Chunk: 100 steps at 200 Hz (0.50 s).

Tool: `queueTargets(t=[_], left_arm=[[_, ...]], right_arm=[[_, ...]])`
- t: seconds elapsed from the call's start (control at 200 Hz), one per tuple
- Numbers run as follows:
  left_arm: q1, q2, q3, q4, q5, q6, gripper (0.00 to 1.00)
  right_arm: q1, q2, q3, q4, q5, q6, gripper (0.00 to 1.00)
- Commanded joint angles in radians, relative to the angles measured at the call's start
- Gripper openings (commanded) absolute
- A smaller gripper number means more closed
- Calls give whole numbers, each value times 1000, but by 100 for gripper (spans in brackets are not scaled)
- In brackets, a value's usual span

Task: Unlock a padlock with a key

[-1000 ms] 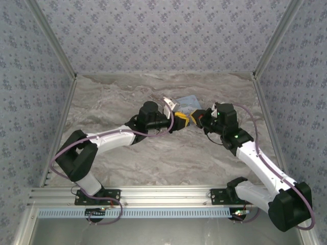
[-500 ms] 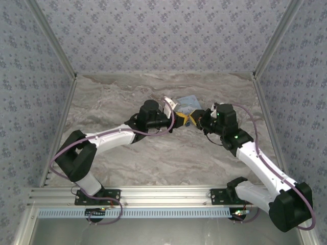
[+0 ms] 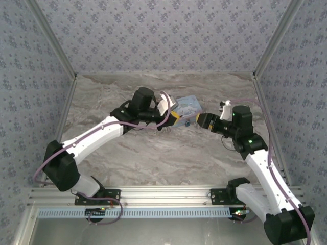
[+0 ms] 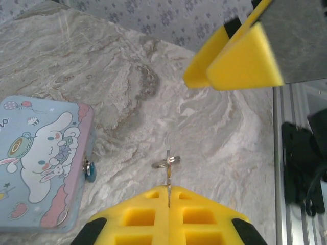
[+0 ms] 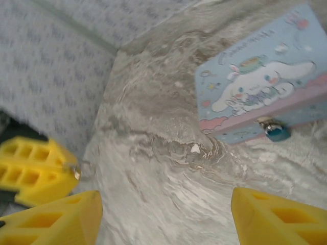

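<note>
left gripper (image 4: 168, 193) is clamped on the key (image 4: 168, 171), right gripper (image 5: 166, 212) gapes open. padlock (image 4: 90, 170) hangs at the front edge of the cartoon tin (image 4: 41, 158), 4 o'clock of the key. nothing steadies it, so poking could just shove it away

The top camera looked down from above and behind the arm bases over the whole counter (image 3: 153, 163). The wrist cameras sat low and close, facing past the left tool (image 4: 168, 196) and right tool (image 5: 166, 204); both took in the tin (image 4: 36, 158), padlock (image 4: 90, 170) and key (image 4: 168, 166).
</note>
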<state>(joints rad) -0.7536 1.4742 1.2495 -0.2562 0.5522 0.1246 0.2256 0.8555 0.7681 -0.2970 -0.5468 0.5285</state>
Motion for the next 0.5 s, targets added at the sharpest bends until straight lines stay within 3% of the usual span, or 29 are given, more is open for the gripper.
queueTargets(t=[0.0, 0.125, 0.235, 0.36, 0.495], left_arm=[[0, -26, 69, -260, 13, 159, 0], [1, -36, 102, -323, -3, 220, 0], [0, -48, 112, -333, -3, 241, 0], [1, -53, 119, -332, -4, 245, 0], [0, -55, 117, -328, -2, 248, 0]], right_arm=[[3, -26, 52, -68, -170, -377, 70], [40, -25, 80, -127, -234, -649, 71], [109, -16, 86, -129, -211, -814, 71], [167, 20, 76, -28, -191, -840, 71], [215, 64, 51, 92, -172, -838, 65]])
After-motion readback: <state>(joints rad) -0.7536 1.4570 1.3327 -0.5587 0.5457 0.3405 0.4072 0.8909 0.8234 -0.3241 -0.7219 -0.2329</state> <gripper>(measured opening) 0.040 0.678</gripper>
